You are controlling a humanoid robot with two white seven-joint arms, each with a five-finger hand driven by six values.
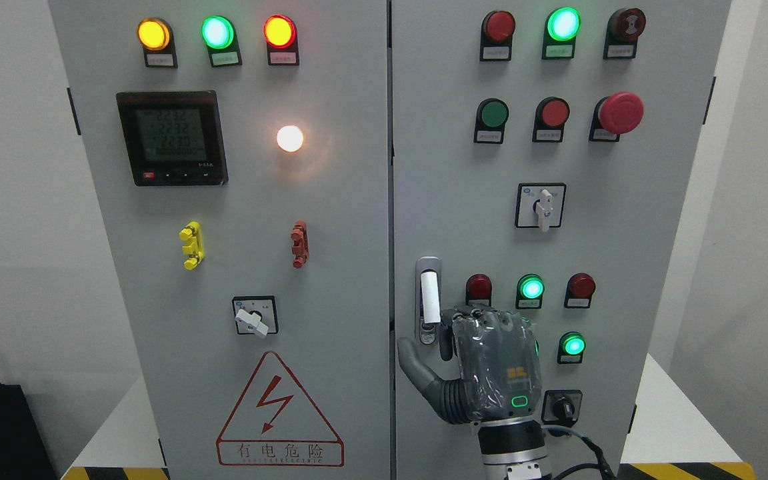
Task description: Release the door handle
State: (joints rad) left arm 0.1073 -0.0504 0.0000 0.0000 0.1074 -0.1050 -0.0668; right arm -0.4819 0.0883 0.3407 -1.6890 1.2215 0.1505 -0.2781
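Behind our right hand (491,363) stands the grey painted steel cabinet (331,267), its two flat doors meeting at a seam just left of the thumb. Up and to the left of the hand, just beside the knuckles, we see the door handle (429,299): a slim white bar in a chrome oval plate, long axis vertical. Our hand is the only one in view; we cannot tell whether the fingertips touch the handle's lower end. Fingers look loosely curled against the door, thumb splayed left, gripping nothing that we can see. Letting go probably means drawing straight back. Round glossy lamps (531,288) glow just right of the handle.
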